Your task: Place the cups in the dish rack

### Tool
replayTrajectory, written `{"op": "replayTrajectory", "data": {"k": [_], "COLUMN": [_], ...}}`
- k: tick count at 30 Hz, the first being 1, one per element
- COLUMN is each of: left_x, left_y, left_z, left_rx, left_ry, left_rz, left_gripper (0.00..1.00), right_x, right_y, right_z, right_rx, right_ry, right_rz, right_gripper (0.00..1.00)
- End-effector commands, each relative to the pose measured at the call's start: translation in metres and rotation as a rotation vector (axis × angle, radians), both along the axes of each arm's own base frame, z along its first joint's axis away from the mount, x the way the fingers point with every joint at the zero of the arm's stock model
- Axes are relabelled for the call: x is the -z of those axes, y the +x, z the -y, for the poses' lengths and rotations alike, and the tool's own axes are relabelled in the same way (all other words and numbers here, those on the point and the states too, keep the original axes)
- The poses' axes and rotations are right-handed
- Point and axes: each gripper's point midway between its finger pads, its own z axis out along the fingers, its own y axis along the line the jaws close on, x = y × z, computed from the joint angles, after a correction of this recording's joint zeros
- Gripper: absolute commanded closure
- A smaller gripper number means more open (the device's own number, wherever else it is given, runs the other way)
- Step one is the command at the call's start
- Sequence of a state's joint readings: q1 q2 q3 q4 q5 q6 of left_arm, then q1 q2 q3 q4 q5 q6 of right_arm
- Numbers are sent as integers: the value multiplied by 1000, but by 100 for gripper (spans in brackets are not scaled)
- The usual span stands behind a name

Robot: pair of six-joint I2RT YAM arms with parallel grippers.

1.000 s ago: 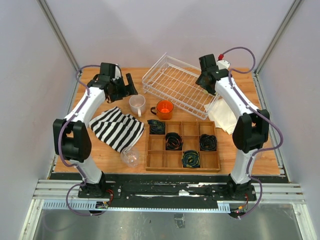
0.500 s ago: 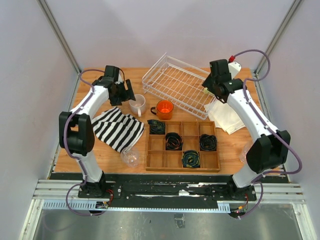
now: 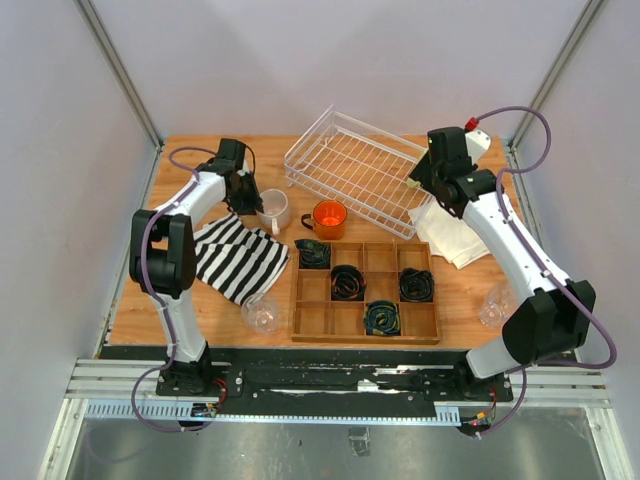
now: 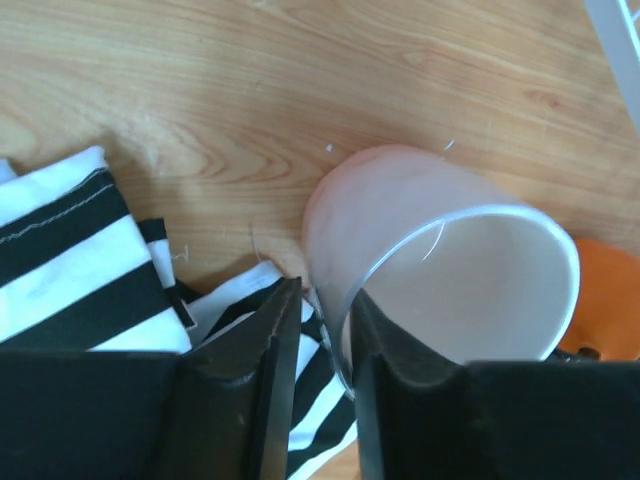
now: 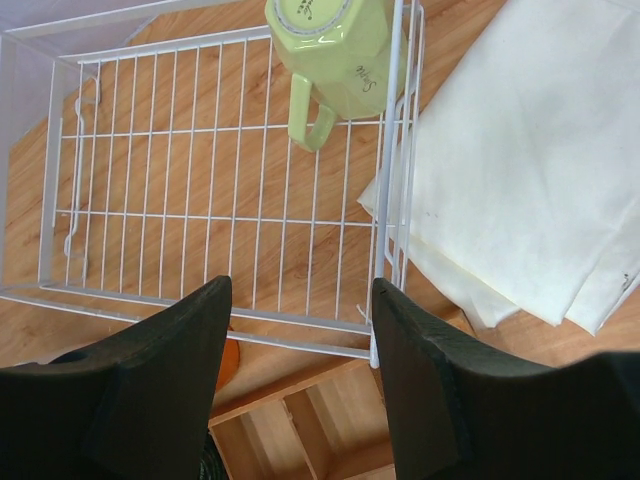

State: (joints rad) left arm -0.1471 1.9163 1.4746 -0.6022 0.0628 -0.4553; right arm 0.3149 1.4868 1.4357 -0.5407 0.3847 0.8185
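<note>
On the wooden table (image 3: 200, 310), left gripper (image 4: 312, 330) pinches the white-pink mug (image 4: 440, 260)'s rim; right gripper (image 5: 300, 370) spread.

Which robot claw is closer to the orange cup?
The left claw. It sits just left of the orange cup, pinching the white mug next to it. The right claw hovers farther off, over the dish rack.

My left gripper (image 4: 312, 375) straddles the white-pink mug's (image 3: 273, 208) rim, left of the orange mug (image 3: 328, 217); the pale yellow-green mug (image 5: 338, 55) lies in the white wire dish rack (image 3: 352, 175).
</note>
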Motion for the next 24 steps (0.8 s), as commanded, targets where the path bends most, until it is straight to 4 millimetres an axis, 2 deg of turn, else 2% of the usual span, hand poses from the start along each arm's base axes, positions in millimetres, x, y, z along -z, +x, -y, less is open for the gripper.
{"op": "replayTrajectory", "data": {"k": [1,3,5,7,9,11,13,17,24], "left_x": [1,1,1,1,-8,-26,-47,-92,-181], "left_y": [11,12,12,12,13,15,17,18,9], "left_z": [-4,-3,-1,5,18,32,43,57,79], "left_rx": [-11,-9,-3,8,38,65,92,123,159], "left_ry": [19,15,2,-26,-95,-176,-246,-340,-572], "left_rz": [23,27,26,25,42,87,125,199,350], "left_gripper": [79,86,98,99,99,99,99,99,100], "right_x": [-7,-8,-9,-13,-19,-26,-38,-52,-75], "right_y": [-7,-8,-7,-6,-2,0,3,-5,-28], "right_z": [-4,-4,-6,-11,-20,-38,-67,-116,-164], "right_rx": [-22,-28,-39,-78,-151,-260,-404,-615,-825], "right_ry": [-8,-10,-11,-14,-17,7,80,274,560], "right_rz": [26,24,27,34,47,61,114,170,179], "right_gripper": [41,41,41,41,41,40,39,37,31]}}
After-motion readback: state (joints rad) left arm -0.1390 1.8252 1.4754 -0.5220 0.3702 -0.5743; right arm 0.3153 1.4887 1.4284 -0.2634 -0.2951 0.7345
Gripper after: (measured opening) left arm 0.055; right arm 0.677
